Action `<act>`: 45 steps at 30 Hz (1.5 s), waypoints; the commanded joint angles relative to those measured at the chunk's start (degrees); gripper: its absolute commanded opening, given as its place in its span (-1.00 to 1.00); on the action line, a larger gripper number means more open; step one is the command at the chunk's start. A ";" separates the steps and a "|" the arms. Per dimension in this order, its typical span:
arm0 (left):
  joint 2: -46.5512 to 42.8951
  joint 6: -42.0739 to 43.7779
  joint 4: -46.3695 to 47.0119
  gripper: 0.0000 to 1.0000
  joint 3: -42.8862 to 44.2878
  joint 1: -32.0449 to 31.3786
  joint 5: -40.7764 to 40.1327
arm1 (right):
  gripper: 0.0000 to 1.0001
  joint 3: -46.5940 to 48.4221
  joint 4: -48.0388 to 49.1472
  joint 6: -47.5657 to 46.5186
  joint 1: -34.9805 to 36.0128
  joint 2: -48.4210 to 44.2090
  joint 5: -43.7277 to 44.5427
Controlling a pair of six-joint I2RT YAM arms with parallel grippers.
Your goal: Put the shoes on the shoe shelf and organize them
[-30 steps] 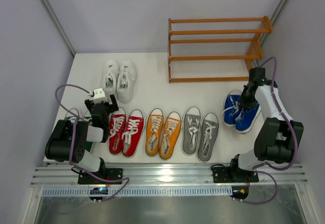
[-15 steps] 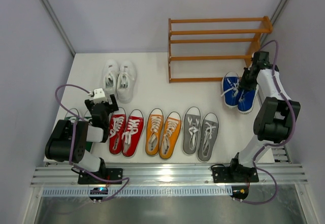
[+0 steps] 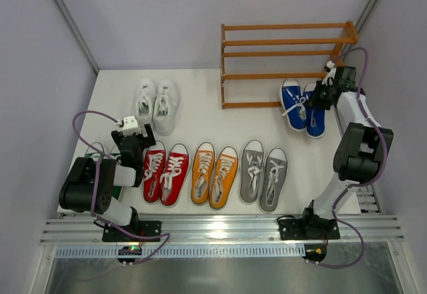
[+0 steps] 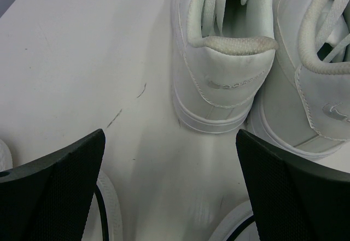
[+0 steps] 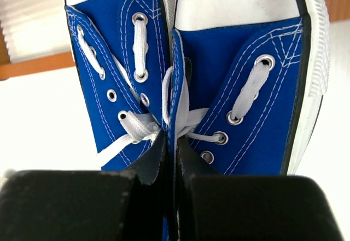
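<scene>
My right gripper [image 3: 317,98] is shut on the pinched inner sides of the blue pair [image 3: 300,103], which it holds toes toward the orange-brown shoe shelf [image 3: 287,75], just in front of the shelf's bottom right. In the right wrist view the gripper [image 5: 174,159] clamps both blue shoes [image 5: 249,82] together, with a low shelf slat [image 5: 33,66] behind their white toes. My left gripper [image 3: 136,135] is open and empty just behind the heels of the white pair [image 3: 155,105]. In the left wrist view it [image 4: 169,197] faces a white heel [image 4: 224,82].
Red [image 3: 165,173], orange [image 3: 214,176] and grey [image 3: 263,174] pairs stand in a row near the table's front. The green pair is mostly hidden under my left arm; only a bit [image 3: 97,149] shows. The shelf holds no shoes. Walls close in on both sides.
My right gripper has carried the blue pair away from the table's right side, back and left, up to the shelf's front. The left arm has not moved.
</scene>
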 commanded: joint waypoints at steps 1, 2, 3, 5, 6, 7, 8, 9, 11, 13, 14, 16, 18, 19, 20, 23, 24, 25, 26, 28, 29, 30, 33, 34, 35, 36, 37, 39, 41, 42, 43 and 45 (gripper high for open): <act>-1.22 -0.17 2.59 1.00 0.97 0.07 -0.74 | -0.92 4.25 12.67 0.19 -1.12 0.91 -4.61; -1.13 -0.26 2.68 0.99 0.97 -0.01 -0.74 | -0.92 4.96 14.95 0.28 -1.20 1.71 -4.96; -1.13 -0.26 2.59 0.99 0.88 -0.02 -0.74 | -0.92 5.58 16.27 0.11 -1.12 2.42 -5.40; -1.22 -0.18 2.42 0.99 0.97 0.07 -0.66 | -0.92 7.60 19.69 -0.07 -1.20 3.91 -5.93; -1.22 -0.26 2.41 1.00 1.06 0.07 -0.74 | -0.92 8.21 20.67 -0.68 -1.12 4.26 -6.02; -1.22 -0.26 2.33 0.99 0.97 -0.01 -0.66 | -0.92 9.52 22.42 -1.03 -1.12 5.14 -6.63; -1.22 -0.26 2.33 0.99 0.97 -0.02 -0.74 | -0.92 10.32 22.79 -1.38 -1.12 5.58 -6.73; -1.22 -0.26 2.41 0.99 0.97 -0.02 -0.66 | -0.92 11.55 22.62 -2.87 -1.12 6.20 -6.73; -1.13 -0.26 2.41 0.99 0.97 -0.02 -0.66 | -0.92 16.29 19.39 -4.72 -1.12 9.17 -7.51; -1.22 -0.26 2.50 0.99 1.06 0.07 -0.74 | -0.92 20.24 17.61 -6.47 -1.21 11.03 -7.87; -1.13 -0.18 2.68 0.99 1.06 -0.01 -0.74 | -0.92 20.96 17.26 -6.83 -1.29 11.64 -8.48; -1.05 -0.18 2.85 0.99 0.97 -0.02 -0.74 | -0.92 20.53 18.56 -7.27 -1.47 12.09 -8.40; -1.05 -0.17 2.85 0.99 0.97 -0.02 -0.74 | -0.92 19.74 21.55 -7.63 -1.56 12.09 -8.05; -1.13 -0.17 2.94 0.99 0.97 -0.02 -0.74 | -0.92 19.73 22.34 -7.72 -1.47 12.35 -7.78; -1.05 -0.17 2.85 0.99 0.88 0.07 -0.74 | -0.92 19.73 22.61 -8.06 -1.47 12.62 -7.43; -1.05 -0.17 2.85 0.99 0.88 -0.02 -0.75 | -0.92 19.82 23.05 -8.33 -1.56 13.58 -6.11; -1.13 -0.17 2.85 0.99 0.97 -0.02 -0.74 | -0.92 19.91 23.05 -8.33 -1.56 13.85 -5.68; -1.05 -0.17 2.85 1.00 0.97 -0.02 -0.74 | -0.92 19.82 23.14 -8.24 -1.56 14.20 -5.24; -1.05 -0.17 2.94 0.99 0.97 -0.02 -0.83 | -0.92 19.65 23.32 -8.24 -1.64 14.37 -4.88; -1.05 -0.17 2.94 0.99 0.97 0.07 -0.74 | -0.92 18.69 24.98 -7.72 -1.56 14.38 -3.57; -1.13 -0.17 2.85 0.99 0.88 0.07 -0.74 | -0.92 18.33 25.60 -7.46 -1.64 14.46 -3.30; -1.05 -0.17 2.94 0.99 0.88 -0.01 -0.74 | -0.92 18.24 26.04 -6.93 -1.56 14.81 -3.12; -1.05 -0.17 2.94 0.99 0.88 -0.02 -0.74 | -0.92 19.12 26.39 -6.14 -1.56 16.22 -2.69; -1.13 -0.17 2.94 0.99 0.97 -0.02 -0.74 | -0.92 19.12 27.00 -5.61 -1.64 16.31 -2.51; -1.05 -0.17 2.94 0.99 0.88 0.07 -0.74 | -0.92 19.20 27.88 -5.61 -1.56 16.48 -2.42; -1.05 -0.17 2.94 0.99 0.88 0.07 -0.74 | -0.92 19.47 28.15 -5.61 -1.56 17.18 -2.33; -1.05 -0.17 2.94 0.99 0.88 0.07 -0.74 | -0.92 20.17 28.24 -5.61 -1.64 17.45 -2.33; -1.05 -0.17 2.85 0.99 0.88 0.07 -0.75 | -0.92 21.13 28.24 -4.20 -1.56 18.67 -2.51; -1.13 -0.17 2.85 0.99 0.97 -0.02 -0.74 | -0.92 22.45 28.24 -3.85 -1.64 19.38 -2.42; -1.05 -0.17 2.94 1.00 0.97 -0.02 -0.83 | -0.92 22.81 28.41 -3.68 -1.56 19.82 -2.51; -1.13 -0.17 2.85 1.00 0.88 0.07 -0.75 | -0.92 23.24 28.76 -3.50 -1.56 19.91 -2.51; -1.05 -0.17 2.94 0.99 0.97 -0.02 -0.74 | -0.92 23.60 29.21 -2.88 -1.56 20.18 -2.51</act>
